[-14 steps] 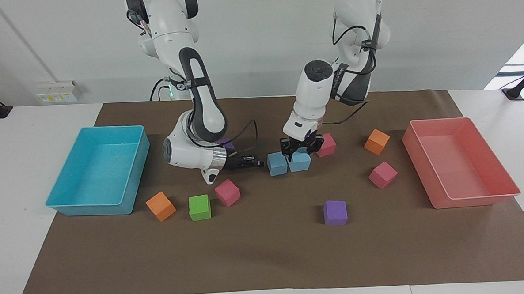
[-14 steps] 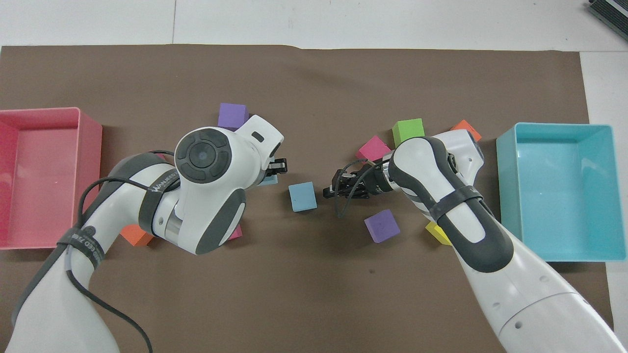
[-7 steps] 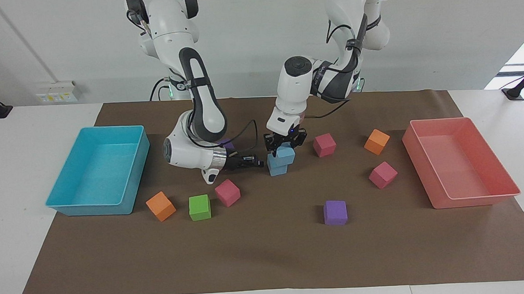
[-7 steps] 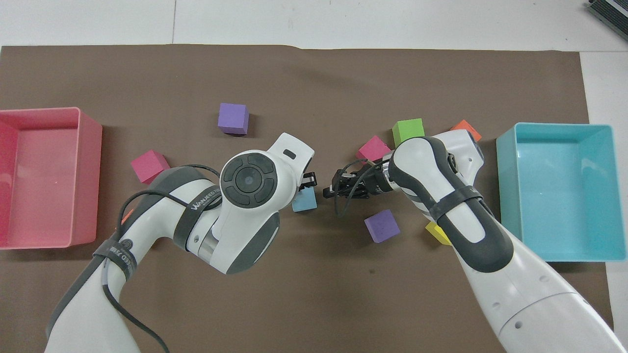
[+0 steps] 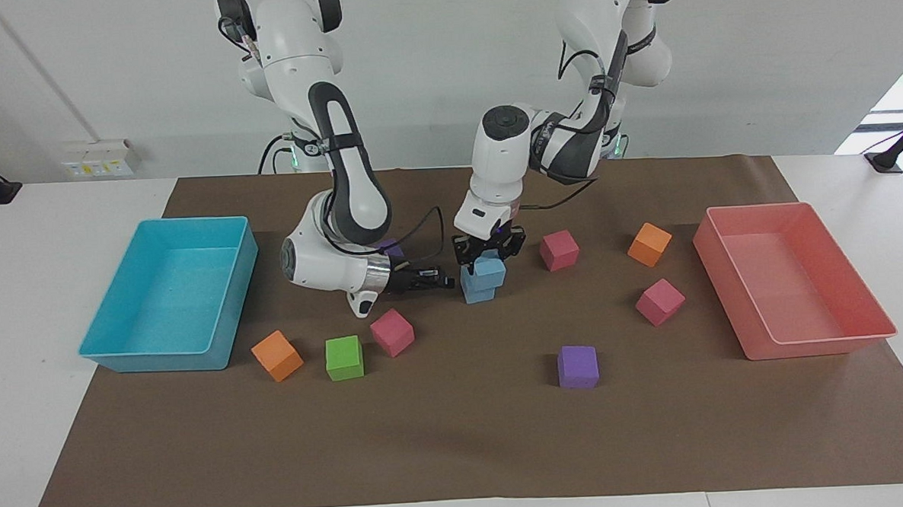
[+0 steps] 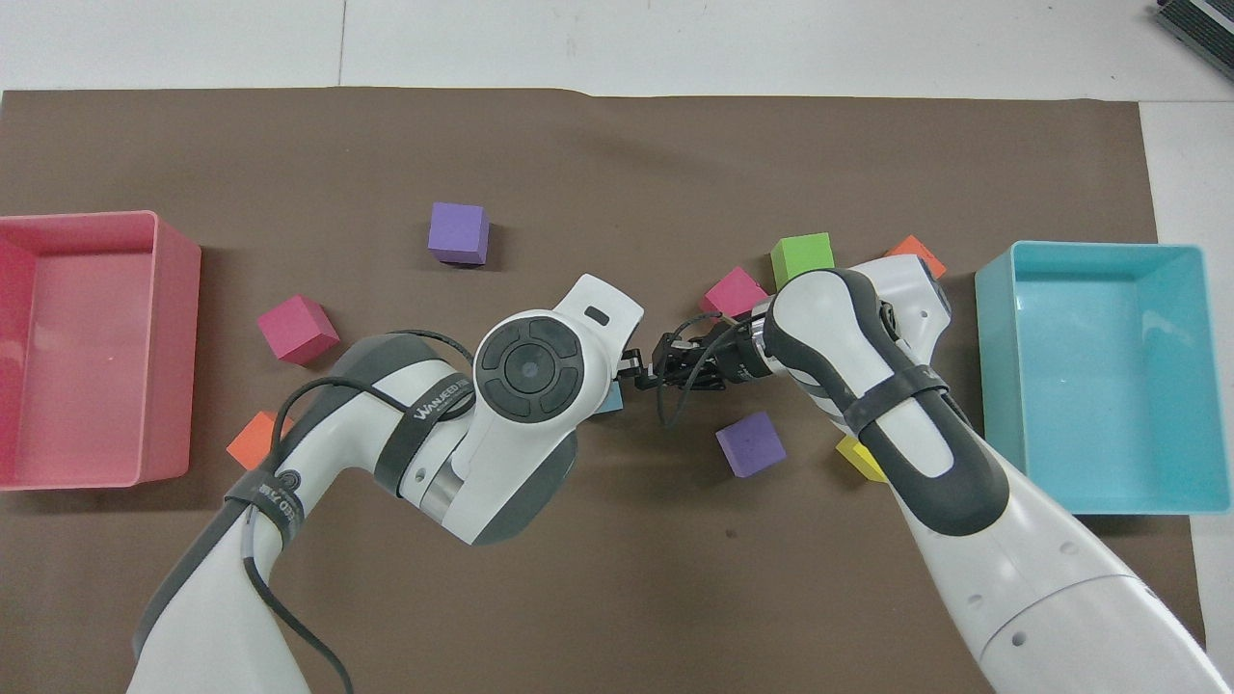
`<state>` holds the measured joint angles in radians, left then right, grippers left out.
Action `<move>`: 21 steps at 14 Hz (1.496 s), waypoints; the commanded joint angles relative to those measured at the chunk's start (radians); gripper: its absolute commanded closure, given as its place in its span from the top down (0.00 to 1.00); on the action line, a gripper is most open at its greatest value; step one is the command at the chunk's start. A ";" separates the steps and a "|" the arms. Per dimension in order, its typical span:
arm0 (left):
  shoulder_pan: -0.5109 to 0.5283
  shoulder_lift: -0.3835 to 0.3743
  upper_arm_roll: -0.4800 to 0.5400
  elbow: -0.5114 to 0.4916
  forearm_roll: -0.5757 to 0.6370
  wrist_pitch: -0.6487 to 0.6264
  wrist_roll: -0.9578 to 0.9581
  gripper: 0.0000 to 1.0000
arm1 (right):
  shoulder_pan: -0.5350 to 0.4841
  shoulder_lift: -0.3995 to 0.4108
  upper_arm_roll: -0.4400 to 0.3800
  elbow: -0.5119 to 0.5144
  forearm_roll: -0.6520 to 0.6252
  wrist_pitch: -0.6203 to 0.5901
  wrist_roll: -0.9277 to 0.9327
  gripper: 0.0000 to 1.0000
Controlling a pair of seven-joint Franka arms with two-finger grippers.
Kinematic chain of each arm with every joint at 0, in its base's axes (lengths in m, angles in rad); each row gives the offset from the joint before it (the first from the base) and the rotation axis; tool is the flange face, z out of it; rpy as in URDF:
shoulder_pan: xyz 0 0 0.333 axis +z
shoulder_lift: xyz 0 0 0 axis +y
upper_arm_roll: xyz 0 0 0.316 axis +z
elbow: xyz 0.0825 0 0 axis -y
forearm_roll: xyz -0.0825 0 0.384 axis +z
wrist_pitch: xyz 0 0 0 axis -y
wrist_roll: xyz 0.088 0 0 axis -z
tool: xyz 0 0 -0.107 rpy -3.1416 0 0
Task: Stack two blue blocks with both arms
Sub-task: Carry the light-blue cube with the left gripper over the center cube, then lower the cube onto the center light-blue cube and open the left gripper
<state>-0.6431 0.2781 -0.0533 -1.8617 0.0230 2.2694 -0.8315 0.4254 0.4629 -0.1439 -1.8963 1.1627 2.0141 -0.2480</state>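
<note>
The left tool (image 5: pixel 489 253), clamped on one blue block (image 5: pixel 489 267), has carried it sideways within a second onto the other blue block (image 5: pixel 478 290) mid-counter, toward the robots. The right tool (image 5: pixel 445 280), fingertips together, waits just beside the lower block; release by the left tool seems next

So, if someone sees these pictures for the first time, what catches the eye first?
Probably the mat's middle: the left pincer, shut on a blue block, holds it on top of a second blue block. The right pincer, shut, lies low beside that stack. After that, the cyan tray and the pink tray at the two ends of the table.
</note>
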 commanded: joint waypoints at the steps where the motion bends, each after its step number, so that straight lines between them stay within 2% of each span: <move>1: -0.026 0.009 0.013 0.012 0.023 0.015 0.011 0.00 | -0.007 -0.006 0.006 -0.013 0.037 0.003 -0.034 0.00; 21: -0.047 -0.010 0.016 -0.021 0.018 -0.021 0.028 0.00 | -0.004 -0.006 0.006 -0.013 0.037 0.005 -0.034 0.00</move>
<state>-0.6758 0.2785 -0.0516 -1.8718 0.0248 2.2622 -0.8015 0.4258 0.4629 -0.1427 -1.8963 1.1627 2.0141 -0.2480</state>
